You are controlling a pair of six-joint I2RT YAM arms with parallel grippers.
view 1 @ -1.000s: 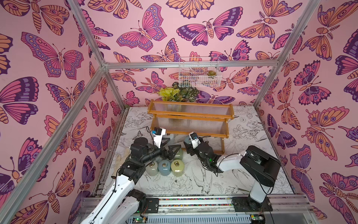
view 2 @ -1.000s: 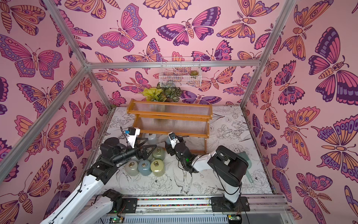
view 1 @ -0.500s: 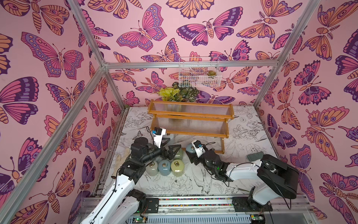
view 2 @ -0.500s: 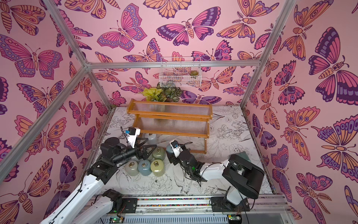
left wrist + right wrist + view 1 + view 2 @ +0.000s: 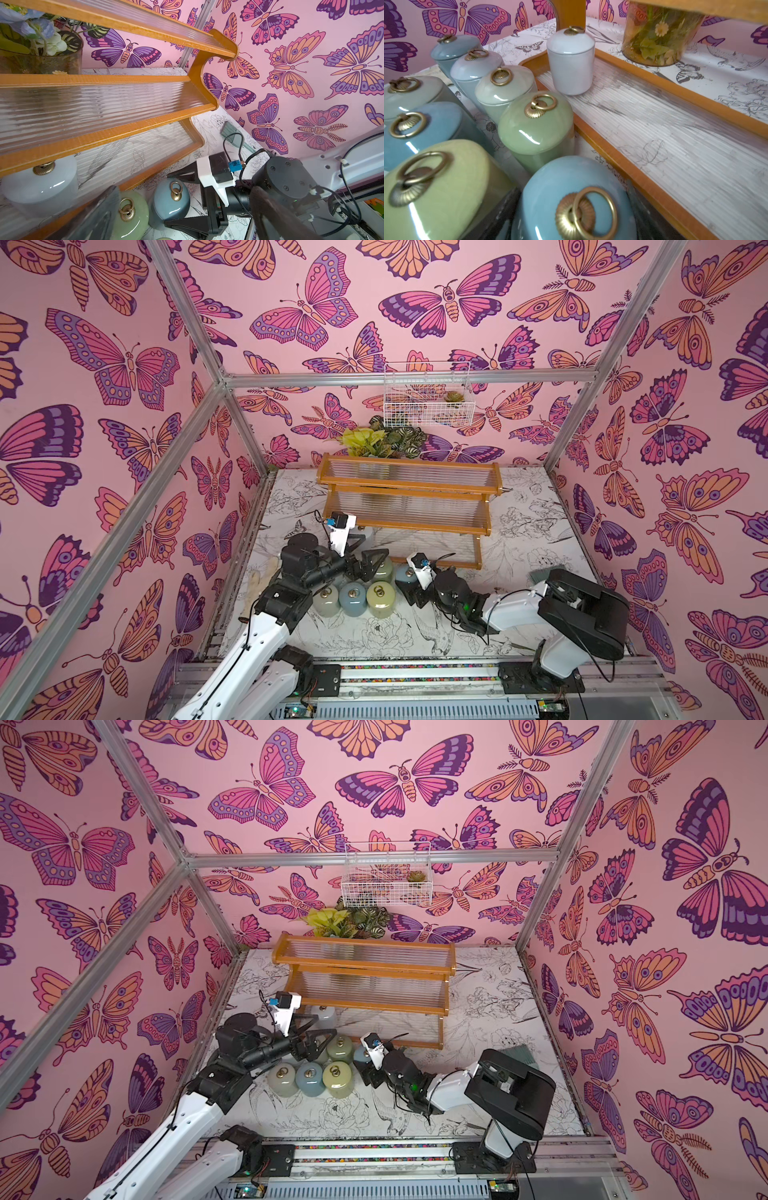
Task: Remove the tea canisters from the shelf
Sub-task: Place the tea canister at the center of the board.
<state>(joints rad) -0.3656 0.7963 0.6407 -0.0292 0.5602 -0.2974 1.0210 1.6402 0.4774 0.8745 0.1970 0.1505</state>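
**Top views**
- Shelf (image 5: 405,489): three tiers, the upper two bare.
- Left gripper (image 5: 379,544): fingers spread, held well above the lowest tier. The white canister (image 5: 325,1013) stands just ahead of it and is the only one on the shelf. The wide spread looks like preparation to straddle it.
- Right gripper (image 5: 409,588): pressed together on a blue-grey canister (image 5: 403,576), low and in front of the shelf. Whether the canister rests on the table (image 5: 519,531) cannot be told.
- Beside the right gripper, toward the left arm, is a row of three: grey-green canister (image 5: 326,601), blue canister (image 5: 352,599), yellow-green canister (image 5: 380,598).
- Sage-green canister (image 5: 384,570): directly under the left gripper.

**Left wrist**
- White canister: ahead of the spread fingers and off to one side, tucked under the second tier's edge. That overhang probably explains the gripper's near-level tilt.
- Right gripper's fingers (image 5: 182,225): they flank the blue-grey canister at its body, leaving the ring pull free.

**Right wrist**
- Blue-grey canister: fills the gap between the fingers.
- Seven canisters: packed close on the table just beyond the fingers, to one side. The held one is probably meant to join them.
- White canister: farther ahead, alone on the lowest tier.
- Glass vase (image 5: 654,41): beyond the shelf.
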